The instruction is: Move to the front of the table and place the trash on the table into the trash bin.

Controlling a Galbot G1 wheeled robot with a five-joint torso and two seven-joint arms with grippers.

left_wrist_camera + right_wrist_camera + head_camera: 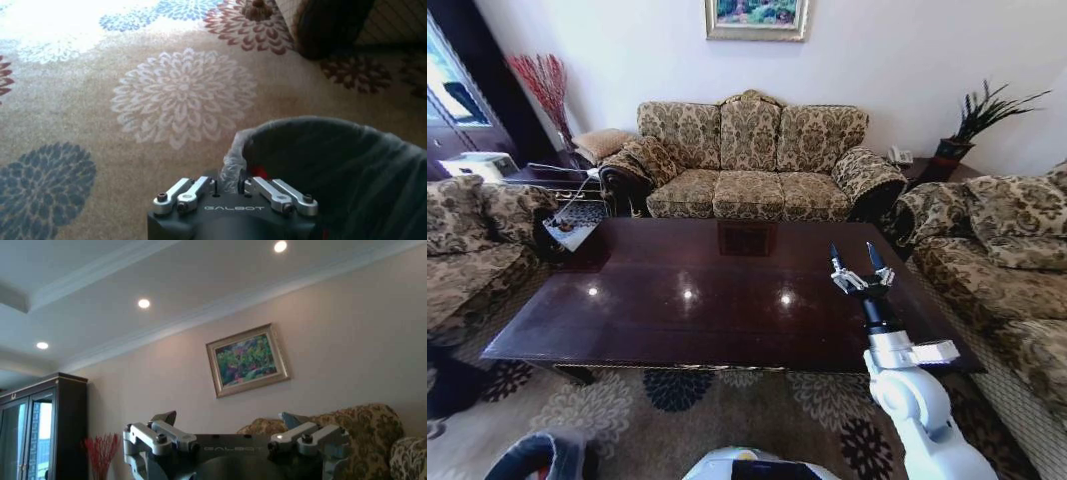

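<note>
- You're parked at the front long edge of the table (717, 300), so I'd call the drive-up part done
- The table's dark glossy top reads bare in the head view: only ceiling-light glints and reflections, no paper, cup, bottle or wrapper that I can make out
- The white thing with papers past its far left corner (574, 232) looks to sit off the table, near the sofa arm; can't tell what it is, so I wouldn't count it as trash
- Right gripper (858, 262) is raised over the near right part of the table, fingers pointing up and spread wide, nothing between them
- Right wrist view agrees: both fingers (165, 418) stand well apart against the wall and the framed picture (248, 360), empty
- Left gripper (232, 192) hangs low on your left side, right at the rim of the trash bin (347, 165)
- Its finger links are drawn in close with thin translucent plastic (231, 162) between them; looks like the liner bag's edge, but I can't tell whether it's pinched or just lying there
- Small red patch (260, 173) shows at the bin rim just beside the left gripper; could be a dropped wrapper, too little visible to say
- Head view catches only a dark curved edge at the lower left (537, 456), likely the bin rim or the left arm
- My read: clearing is done or nearly done; what's left is freeing the left gripper from the bag and checking that corner item
</note>
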